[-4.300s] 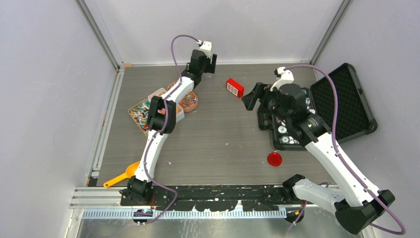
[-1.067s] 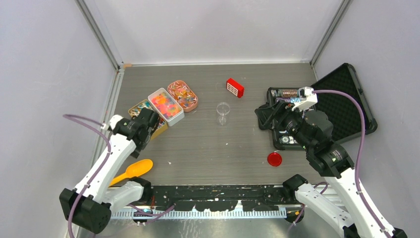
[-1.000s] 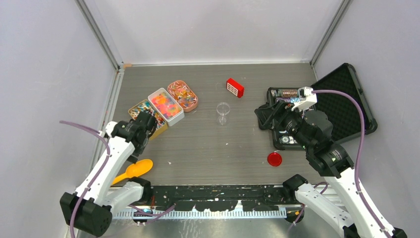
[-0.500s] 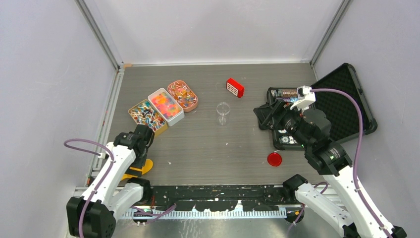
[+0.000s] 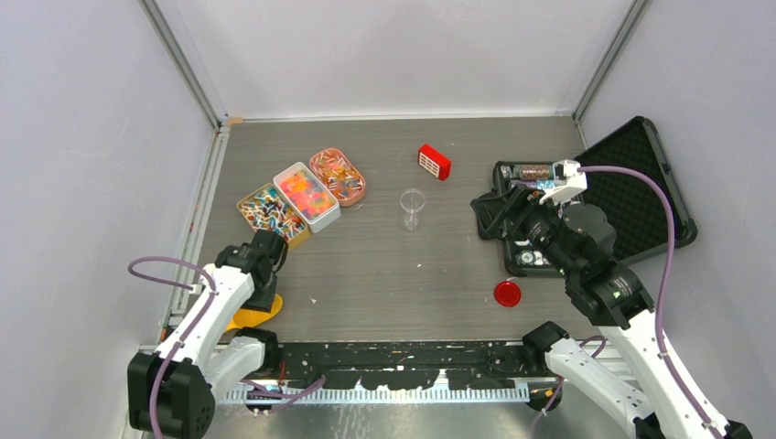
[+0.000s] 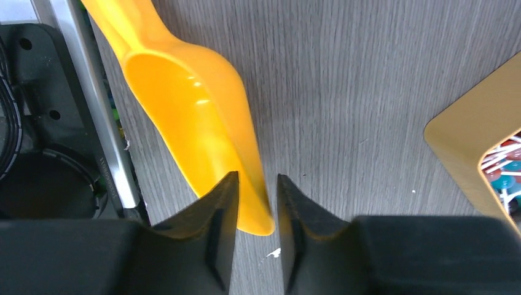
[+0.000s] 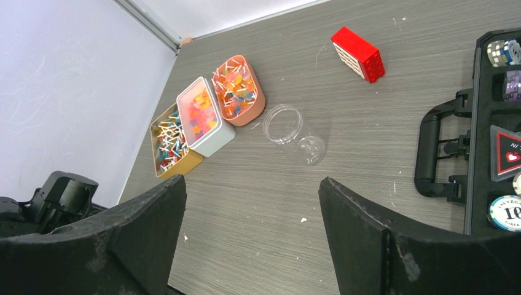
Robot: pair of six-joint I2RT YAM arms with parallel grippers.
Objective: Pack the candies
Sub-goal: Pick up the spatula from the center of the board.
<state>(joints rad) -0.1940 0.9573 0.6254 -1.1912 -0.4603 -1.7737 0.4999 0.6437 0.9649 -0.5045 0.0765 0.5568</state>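
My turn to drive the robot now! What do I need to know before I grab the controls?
Left gripper: closing on the yellow scoop's lip; scoop lies on the table.
Right gripper: open, empty, hovering right of the clear jar.
Candies: all in three tubs, far left; jar empty.
Done: jaws astride scoop. Left: grip it, lift it, scoop candies, probably into the jar.

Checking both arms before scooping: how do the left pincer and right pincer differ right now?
Left pincer has narrow-set jaws astride the tip of the yellow scoop; right pincer stands wide with nothing between. Left sits low at the near left; right hangs higher, by the black case. Both are black.
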